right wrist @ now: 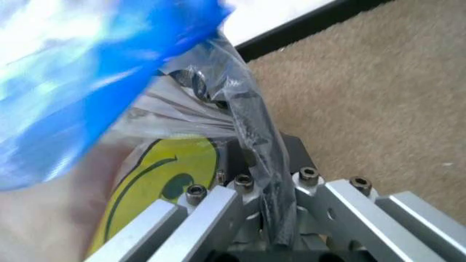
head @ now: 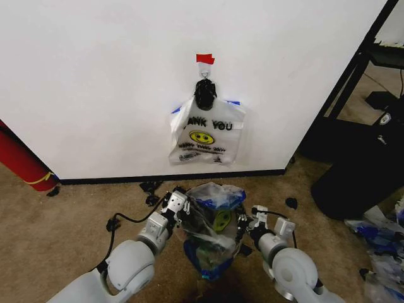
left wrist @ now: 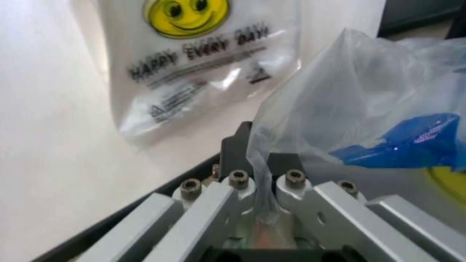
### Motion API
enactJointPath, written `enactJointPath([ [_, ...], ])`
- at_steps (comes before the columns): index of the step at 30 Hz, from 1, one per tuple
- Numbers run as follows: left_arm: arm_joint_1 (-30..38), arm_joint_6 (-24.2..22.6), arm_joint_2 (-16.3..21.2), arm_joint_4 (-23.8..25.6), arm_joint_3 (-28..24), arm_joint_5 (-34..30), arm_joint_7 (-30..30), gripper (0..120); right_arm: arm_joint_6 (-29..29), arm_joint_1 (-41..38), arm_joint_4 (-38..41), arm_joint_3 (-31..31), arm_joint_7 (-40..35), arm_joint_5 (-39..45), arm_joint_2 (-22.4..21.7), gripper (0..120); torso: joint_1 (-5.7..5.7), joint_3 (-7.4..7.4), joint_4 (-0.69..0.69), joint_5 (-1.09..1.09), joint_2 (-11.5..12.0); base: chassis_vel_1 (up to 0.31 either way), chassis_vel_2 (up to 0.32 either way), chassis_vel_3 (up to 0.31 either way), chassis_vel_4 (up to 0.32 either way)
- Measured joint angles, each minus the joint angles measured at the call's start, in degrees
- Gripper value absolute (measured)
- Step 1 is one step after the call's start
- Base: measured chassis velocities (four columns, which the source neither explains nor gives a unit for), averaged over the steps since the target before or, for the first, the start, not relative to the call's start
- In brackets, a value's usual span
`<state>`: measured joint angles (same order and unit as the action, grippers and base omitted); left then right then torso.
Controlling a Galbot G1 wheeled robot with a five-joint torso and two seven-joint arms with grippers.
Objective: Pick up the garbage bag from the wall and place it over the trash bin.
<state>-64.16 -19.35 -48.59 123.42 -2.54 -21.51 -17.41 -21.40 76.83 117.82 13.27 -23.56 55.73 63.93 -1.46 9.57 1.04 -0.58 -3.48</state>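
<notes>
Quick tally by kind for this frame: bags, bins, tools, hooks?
Bags: 2, the garbage bag stretched between both tools and the THANK YOU bag hanging on the wall.
Tools: 2, left tool, right tool.
Taped hooks: 1.
Bins: cannot tell.
Total: 5.

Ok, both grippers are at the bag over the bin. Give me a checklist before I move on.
1. Left gripper shut on the garbage bag: ok, plastic pinched between its fingers.
2. Right gripper shut on the bag: ok, a twisted fold runs between its fingers.
3. Bag off the wall: ok; the THANK YOU bag hangs there.
4. Bag spread between both grippers: ok.
5. Bag over the trash bin: cannot tell, the plastic hides most of its rim.
</notes>
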Motion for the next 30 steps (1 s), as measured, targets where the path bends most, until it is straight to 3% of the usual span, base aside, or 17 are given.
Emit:
enactJointPath([
  [6, -0.4, 0.6, 0.6, -2.3, 1.9, 0.7, 0.4, 0, -0.1, 1.0, 1.0, 2.2, 5.6, -1.1, -2.2, 0, 0.00, 0.00, -0.01, 0.00, 0.0, 0.000, 0.000, 0.000, 0.000],
  [8, -0.3, 1.6, 0.6, -4.5, 2.3, 1.2, 0.6, 0, -0.4, 1.6, 1.0, 3.3, 11.7, -2.0, -3.6, 0, 0.00, 0.00, 0.00, 0.00, 0.0, 0.000, 0.000, 0.000, 0.000],
  [14, -0.6, 4.8, 0.3, -7.2, 2.7, 1.4, 3.6, 0, 0.7, 1.4, 0.4, 4.9, 20.6, -2.2, -4.5, 0, 0.00, 0.00, 0.00, 0.00, 0.0, 0.000, 0.000, 0.000, 0.000],
  [20, -3.1, 12.4, -0.3, -8.0, 4.6, 1.8, 12.5, 18, 3.8, 0.3, -2.0, 4.5, 23.8, -2.3, -3.8, 0, 0.00, 0.01, -0.01, 0.00, 0.0, 0.000, 0.000, 0.000, 0.000],
  [23, -4.9, 18.8, 0.0, -8.4, 6.6, 3.1, 16.5, 33, 5.0, -0.5, -4.0, 4.0, 22.1, -2.8, -3.0, 0, 0.00, 0.00, -0.01, 0.00, 0.0, 0.000, 0.000, 0.000, 0.000],
  [25, -5.5, 21.3, 0.2, -8.9, 7.3, 4.4, 17.7, 36, 5.2, -0.9, -4.9, 4.1, 21.2, -2.9, -2.7, 0, 0.00, 0.00, 0.00, 0.00, 0.0, 0.000, 0.000, 0.000, 0.000],
  [30, -6.4, 28.1, 0.8, -11.2, 9.7, 7.8, 19.5, 59, 6.3, -1.2, -8.0, 4.4, 20.6, -4.6, -2.8, 0, 0.00, 0.00, 0.00, 0.01, 0.0, 0.000, 0.000, 0.000, 0.000],
])
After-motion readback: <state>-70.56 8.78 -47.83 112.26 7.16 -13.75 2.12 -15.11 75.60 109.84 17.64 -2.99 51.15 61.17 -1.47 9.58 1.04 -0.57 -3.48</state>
